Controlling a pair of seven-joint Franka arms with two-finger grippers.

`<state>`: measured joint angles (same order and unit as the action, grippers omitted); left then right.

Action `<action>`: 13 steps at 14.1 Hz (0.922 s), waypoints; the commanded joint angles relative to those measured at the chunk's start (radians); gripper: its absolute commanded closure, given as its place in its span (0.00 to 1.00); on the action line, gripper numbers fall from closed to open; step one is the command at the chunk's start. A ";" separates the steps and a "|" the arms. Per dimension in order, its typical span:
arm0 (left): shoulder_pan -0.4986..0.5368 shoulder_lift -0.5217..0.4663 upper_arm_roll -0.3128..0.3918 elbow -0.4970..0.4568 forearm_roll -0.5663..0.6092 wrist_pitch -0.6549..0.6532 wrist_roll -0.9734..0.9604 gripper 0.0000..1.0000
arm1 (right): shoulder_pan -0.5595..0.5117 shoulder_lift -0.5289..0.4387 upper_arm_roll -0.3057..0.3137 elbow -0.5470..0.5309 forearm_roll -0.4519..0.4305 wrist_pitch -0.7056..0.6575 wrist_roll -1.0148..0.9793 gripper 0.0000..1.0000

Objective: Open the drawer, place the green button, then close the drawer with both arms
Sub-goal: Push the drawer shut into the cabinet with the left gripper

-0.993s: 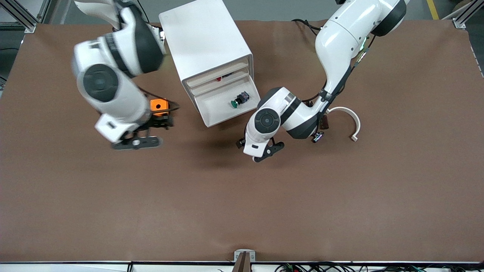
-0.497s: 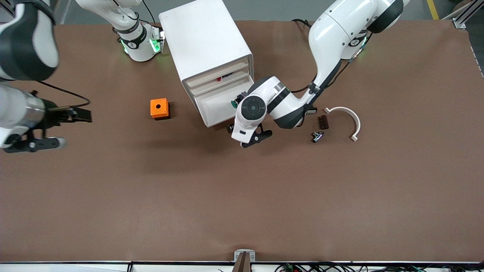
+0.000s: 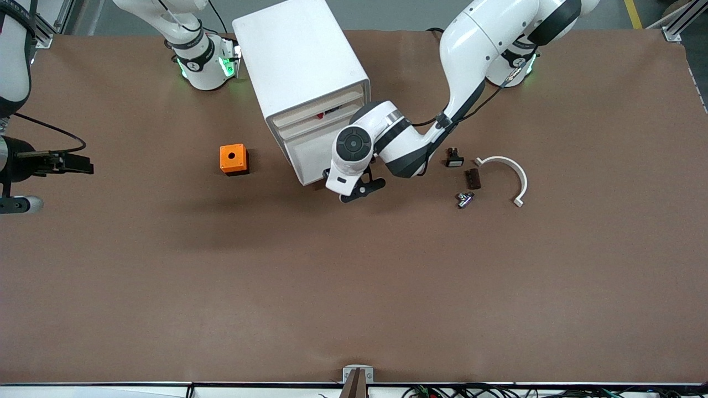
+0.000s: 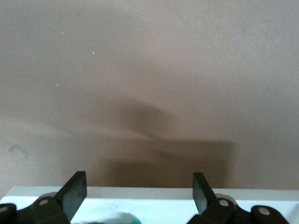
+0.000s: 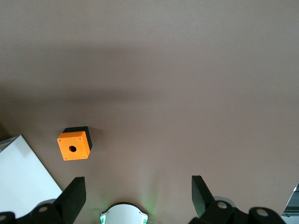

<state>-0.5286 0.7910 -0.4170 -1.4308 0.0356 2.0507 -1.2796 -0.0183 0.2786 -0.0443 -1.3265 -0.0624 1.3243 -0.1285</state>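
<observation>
Since half a second ago the left gripper [image 3: 354,190] has slid closer over the front lip of the open bottom drawer [image 3: 306,157], its wrist now hiding the button; only a green sliver [image 4: 132,218] shows between its spread fingers. The right gripper [image 3: 33,182] has pulled farther toward the right arm's end of the table, raised, fingers apart, well clear of the orange cube [image 3: 233,158]
</observation>
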 commanded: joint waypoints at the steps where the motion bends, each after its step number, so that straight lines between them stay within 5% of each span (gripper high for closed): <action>1: -0.017 -0.012 0.000 -0.023 -0.040 0.012 -0.024 0.00 | -0.025 0.001 0.018 0.006 -0.022 0.001 0.001 0.00; 13: -0.073 0.028 -0.002 -0.036 -0.295 -0.021 -0.017 0.00 | -0.014 -0.006 0.021 0.081 -0.020 -0.042 0.070 0.00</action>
<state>-0.5982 0.8226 -0.4170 -1.4640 -0.2096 2.0461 -1.2927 -0.0259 0.2776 -0.0366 -1.2761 -0.0640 1.3286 -0.0709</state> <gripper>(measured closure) 0.000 0.000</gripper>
